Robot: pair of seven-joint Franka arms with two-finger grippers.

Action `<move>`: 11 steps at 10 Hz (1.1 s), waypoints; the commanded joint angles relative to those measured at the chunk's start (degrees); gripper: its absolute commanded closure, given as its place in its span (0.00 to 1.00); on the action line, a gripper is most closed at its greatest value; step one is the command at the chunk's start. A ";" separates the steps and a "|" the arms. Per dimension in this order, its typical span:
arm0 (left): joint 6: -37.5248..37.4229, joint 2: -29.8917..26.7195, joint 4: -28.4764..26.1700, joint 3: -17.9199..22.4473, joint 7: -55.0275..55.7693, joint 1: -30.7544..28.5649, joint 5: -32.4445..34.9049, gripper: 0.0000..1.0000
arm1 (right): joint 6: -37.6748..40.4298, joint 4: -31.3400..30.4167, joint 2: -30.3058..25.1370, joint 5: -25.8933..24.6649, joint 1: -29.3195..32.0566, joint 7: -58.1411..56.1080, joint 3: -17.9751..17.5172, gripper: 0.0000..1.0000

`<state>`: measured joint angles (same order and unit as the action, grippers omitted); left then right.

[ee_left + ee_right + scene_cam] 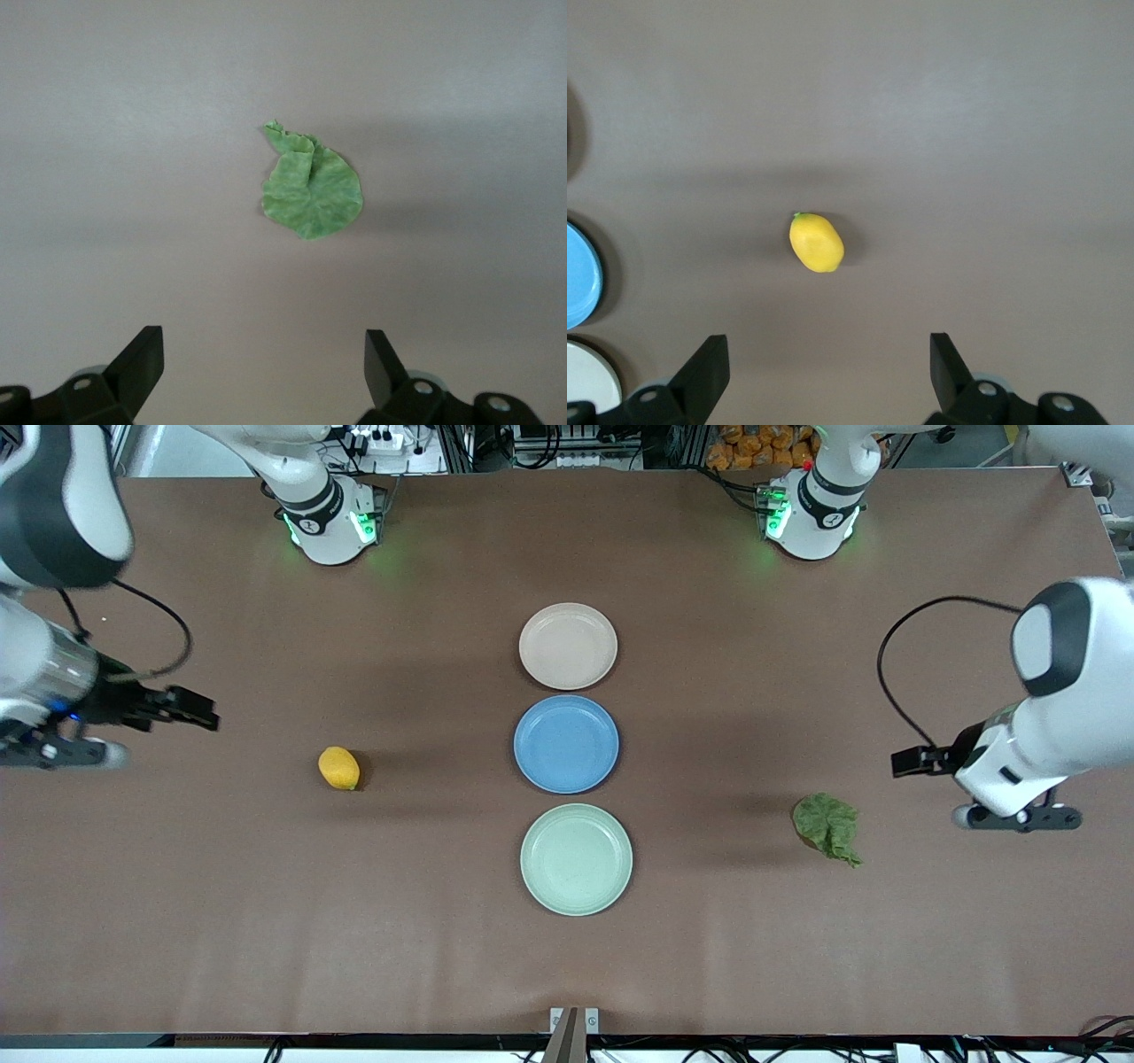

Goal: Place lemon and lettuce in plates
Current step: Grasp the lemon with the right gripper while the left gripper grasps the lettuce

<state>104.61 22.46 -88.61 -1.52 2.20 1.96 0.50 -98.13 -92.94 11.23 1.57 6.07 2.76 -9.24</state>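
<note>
The lemon (339, 768) lies on the table toward the right arm's end; it also shows in the right wrist view (816, 242). The lettuce (827, 828) lies toward the left arm's end and shows in the left wrist view (312, 190). The beige-pink plate (568, 646) and the mint green plate (576, 859) sit empty in the table's middle. My right gripper (62, 753) (830, 345) is open and empty, up over the table at its end, apart from the lemon. My left gripper (1019, 817) (264, 341) is open and empty, up beside the lettuce.
A blue plate (566, 744) sits empty between the two other plates, in one row with them. Its edge (580, 274) and the beige-pink plate's edge (589, 376) show in the right wrist view. The arm bases (330, 522) (811, 514) stand farthest from the front camera.
</note>
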 commanded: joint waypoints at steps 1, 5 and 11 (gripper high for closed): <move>4.27 6.25 1.24 0.11 -0.71 0.41 1.35 0.00 | -1.80 -0.92 5.71 0.54 -2.18 0.32 0.01 0.00; 10.51 14.44 1.33 0.11 0.26 1.82 1.26 0.00 | -10.19 -6.52 11.01 -1.91 -7.37 -0.47 0.10 0.00; 18.43 20.33 1.42 0.20 0.17 3.31 1.26 0.00 | -33.78 -23.23 11.36 -10.10 -6.33 -6.97 -0.08 0.00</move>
<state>121.88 41.53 -88.36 -1.61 2.20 5.01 0.54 -128.58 -112.25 23.69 -7.21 -1.63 -2.52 -8.83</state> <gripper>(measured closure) 0.000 0.000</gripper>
